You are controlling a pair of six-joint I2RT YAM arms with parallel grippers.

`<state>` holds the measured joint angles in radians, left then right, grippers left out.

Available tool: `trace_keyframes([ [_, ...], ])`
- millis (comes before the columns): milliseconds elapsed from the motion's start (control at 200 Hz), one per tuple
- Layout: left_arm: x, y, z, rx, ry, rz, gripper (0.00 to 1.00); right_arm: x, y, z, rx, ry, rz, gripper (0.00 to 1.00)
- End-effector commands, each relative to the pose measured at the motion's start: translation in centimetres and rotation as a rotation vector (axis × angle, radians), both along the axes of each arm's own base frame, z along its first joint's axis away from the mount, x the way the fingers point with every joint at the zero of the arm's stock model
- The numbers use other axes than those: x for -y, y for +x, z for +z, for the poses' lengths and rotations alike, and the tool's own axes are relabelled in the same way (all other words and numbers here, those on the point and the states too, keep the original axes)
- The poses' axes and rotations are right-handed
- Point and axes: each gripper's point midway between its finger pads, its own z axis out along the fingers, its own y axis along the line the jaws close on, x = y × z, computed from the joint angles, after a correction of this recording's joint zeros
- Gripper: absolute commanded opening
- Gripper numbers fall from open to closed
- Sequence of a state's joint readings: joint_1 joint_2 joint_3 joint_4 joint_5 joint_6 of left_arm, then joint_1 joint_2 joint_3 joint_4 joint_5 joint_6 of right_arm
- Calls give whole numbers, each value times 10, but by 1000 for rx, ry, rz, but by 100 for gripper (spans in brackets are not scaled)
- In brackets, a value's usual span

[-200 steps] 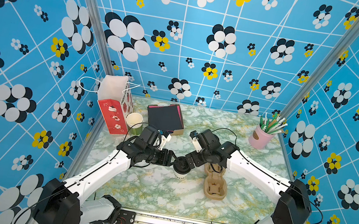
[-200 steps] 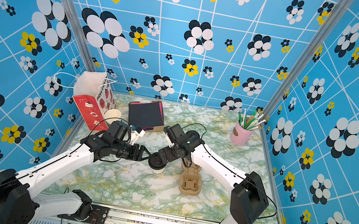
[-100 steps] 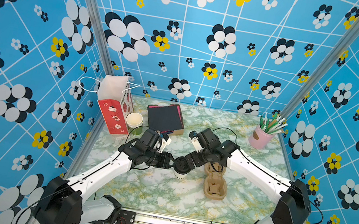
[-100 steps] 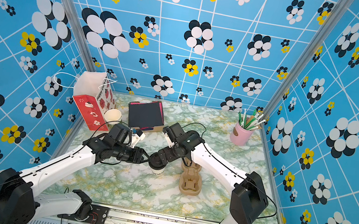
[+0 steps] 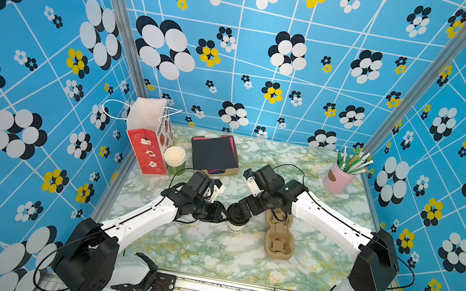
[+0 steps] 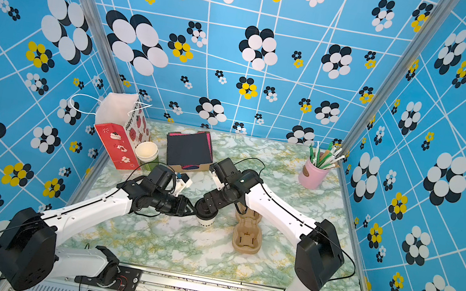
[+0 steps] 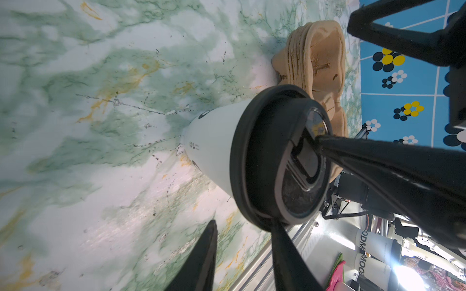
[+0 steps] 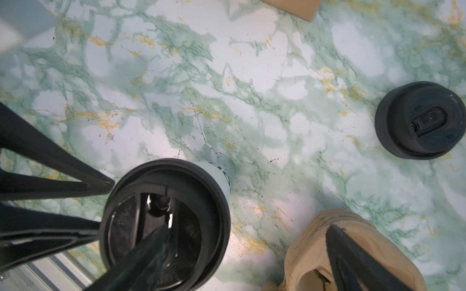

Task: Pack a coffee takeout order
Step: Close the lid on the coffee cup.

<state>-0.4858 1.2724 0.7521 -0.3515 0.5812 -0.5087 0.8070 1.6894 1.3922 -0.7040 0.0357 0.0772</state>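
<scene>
Two claws at the white paper cup (image 5: pixel 235 227): left gripper (image 7: pixel 243 223) part-open, tips against its black lid (image 7: pixel 259 156) rim, cup upright just ahead; right gripper (image 8: pixel 248 226) spread wide, one finger atop lid.

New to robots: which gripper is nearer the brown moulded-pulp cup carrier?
Right. The right gripper is open, one finger by the carrier; the left gripper is beyond the white paper cup, farther off.
</scene>
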Motion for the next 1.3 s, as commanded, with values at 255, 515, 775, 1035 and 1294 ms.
trace_keyframes([
  [255, 1, 1, -16, -17, 28, -18, 36, 14, -11, -23, -69, -75, 3, 99],
  [515, -18, -3, -36, -41, 163, 5, 34, 22, -20, -38, -106, -106, -7, 99],
  [775, -24, -10, -51, -62, 249, -14, 32, 26, -22, -47, -130, -119, -17, 99],
  [1035, -23, -10, -47, -44, 260, -27, 33, 28, -23, -50, -143, -124, -20, 99],
  [1294, -14, 20, 41, 174, 181, -32, 53, 25, -17, -43, -125, -116, -18, 99],
])
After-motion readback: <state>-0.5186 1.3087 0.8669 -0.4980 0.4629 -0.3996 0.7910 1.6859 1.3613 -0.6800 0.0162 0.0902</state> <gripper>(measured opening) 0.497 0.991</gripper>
